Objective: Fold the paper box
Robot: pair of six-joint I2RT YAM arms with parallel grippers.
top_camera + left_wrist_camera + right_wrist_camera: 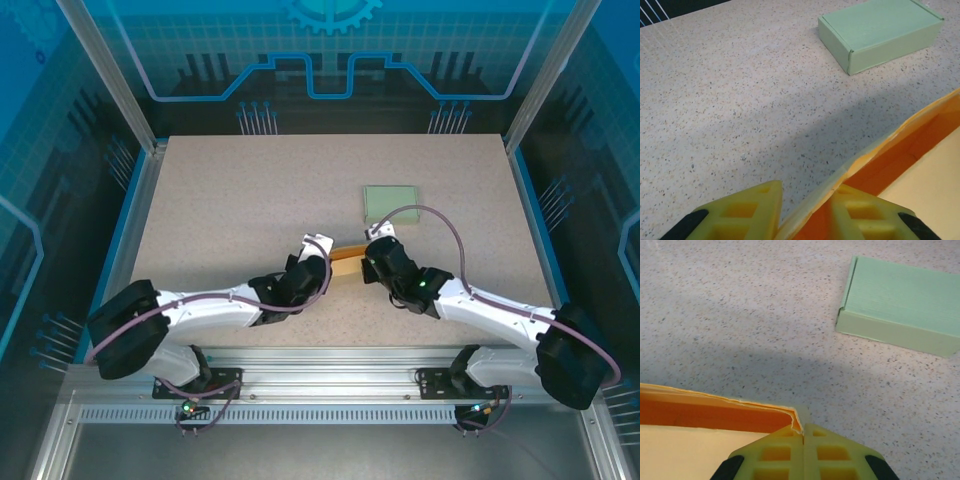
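Left gripper (805, 199) — we record its yellow pads loosely astride the left end wall of the paper box (920, 165). Right gripper (803, 432) — pads pressed together, nipping the box's right corner. We place the orange box between the two grippers, mid-width on the near half of the table (230, 190). A closed green box (390, 203) lies farther back, apart.
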